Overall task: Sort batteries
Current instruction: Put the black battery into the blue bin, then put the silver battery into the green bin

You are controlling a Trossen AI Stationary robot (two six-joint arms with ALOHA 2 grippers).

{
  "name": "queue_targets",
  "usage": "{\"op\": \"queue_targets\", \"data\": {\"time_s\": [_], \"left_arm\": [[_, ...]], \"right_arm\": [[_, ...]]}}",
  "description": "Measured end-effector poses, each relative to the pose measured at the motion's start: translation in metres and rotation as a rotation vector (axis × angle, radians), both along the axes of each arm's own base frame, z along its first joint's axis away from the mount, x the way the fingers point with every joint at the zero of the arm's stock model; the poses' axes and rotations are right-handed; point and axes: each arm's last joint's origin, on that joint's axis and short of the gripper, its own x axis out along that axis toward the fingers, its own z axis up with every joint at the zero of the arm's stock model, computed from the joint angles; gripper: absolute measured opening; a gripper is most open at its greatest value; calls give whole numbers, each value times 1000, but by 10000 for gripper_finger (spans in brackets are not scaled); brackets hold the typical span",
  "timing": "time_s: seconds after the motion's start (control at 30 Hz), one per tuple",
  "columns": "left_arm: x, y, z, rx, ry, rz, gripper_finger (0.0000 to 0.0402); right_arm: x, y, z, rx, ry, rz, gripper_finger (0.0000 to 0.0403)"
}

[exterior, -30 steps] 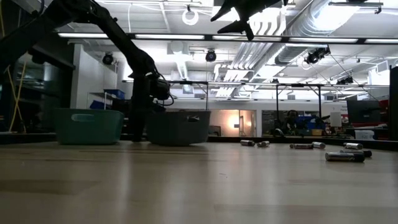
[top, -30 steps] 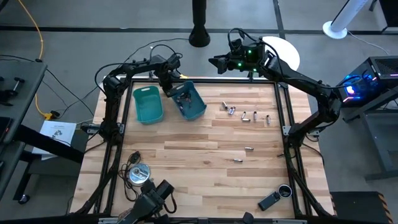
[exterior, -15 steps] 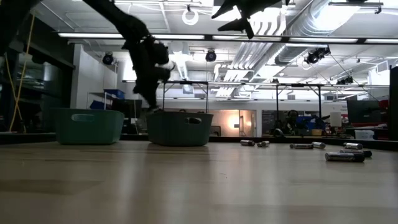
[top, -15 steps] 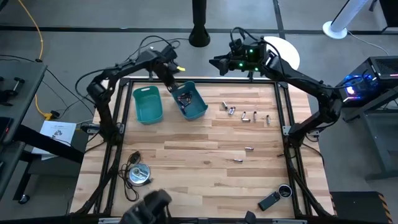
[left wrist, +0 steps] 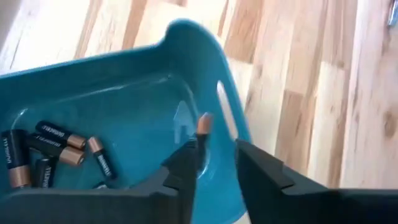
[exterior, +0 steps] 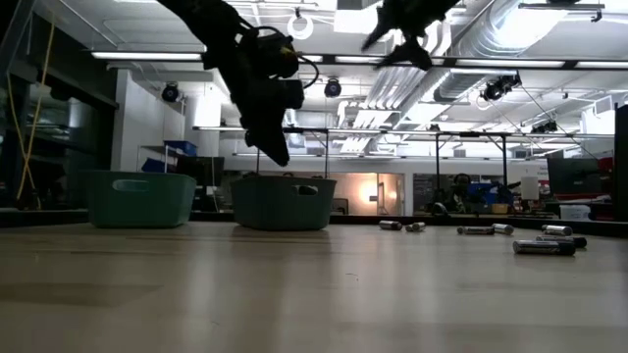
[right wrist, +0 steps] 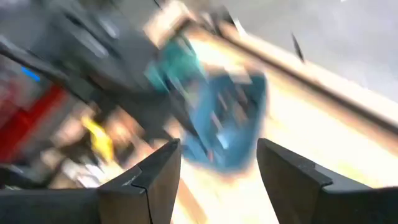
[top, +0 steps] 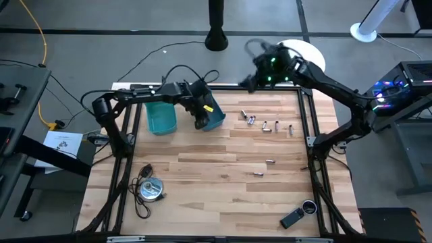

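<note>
The left gripper [top: 200, 115] hangs over the right-hand teal bin [top: 214, 119], clear of the table [top: 223, 196], with its fingers [left wrist: 186, 168] parted by a narrow gap. One battery [left wrist: 203, 127] stands on end in that gap, its copper tip above the fingertips; whether the fingers press on it cannot be told. Beneath the gripper, inside the bin, lie several dark copper-ended batteries [left wrist: 59, 140], bunched together at the far side of the floor from the upright one. A second teal bin [top: 160, 116] sits just beside the first, on the side toward the left arm's base.

The right gripper [top: 251, 79] is raised above the table's far edge, beyond the bins, its fingers [right wrist: 149, 177] partly open with nothing between them. More batteries [top: 266, 124] lie scattered on the bare wood, well apart from the left gripper and nearer the right arm; two more [top: 263, 167] lie farther toward the table's middle.
</note>
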Motion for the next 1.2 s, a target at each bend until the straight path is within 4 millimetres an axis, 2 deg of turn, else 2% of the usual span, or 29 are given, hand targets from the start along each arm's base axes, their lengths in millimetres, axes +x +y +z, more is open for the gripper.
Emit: {"op": "queue_targets", "data": {"time_s": [0.1, 0.2, 0.3, 0.43, 0.57, 0.7, 0.87, 1.03, 1.1, 1.2], "left_arm": [[-2, 1, 9, -22, -32, 18, 137], [-13, 8, 29, 2, -82, 53, 160], [-35, 19, 58, 49, -167, 110, 168], [-71, 29, 102, 131, -313, 206, 169], [-105, 17, 141, 173, -443, 283, 169], [-129, -5, 170, 177, -559, 322, 170], [-142, -25, 187, 152, -653, 371, 170], [-141, -35, 191, 149, -673, 423, 170], [-140, -39, 196, 141, -722, 413, 170], [-142, -47, 211, 170, -846, 376, 170]], "right_arm": [[-1, 7, -22, 65, 220, -62, 204], [6, 7, -41, 79, 373, -117, 204], [21, -3, -64, 69, 460, -148, 204], [47, -22, -111, 73, 603, -120, 204], [65, -34, -167, 100, 776, -13, 204], [73, -42, -205, 136, 863, 46, 204], [79, -55, -227, 116, 849, 36, 204], [78, -62, -248, 141, 901, 56, 191], [80, -62, -254, 160, 898, 95, 164], [82, -59, -256, 169, 888, 142, 83]]}}
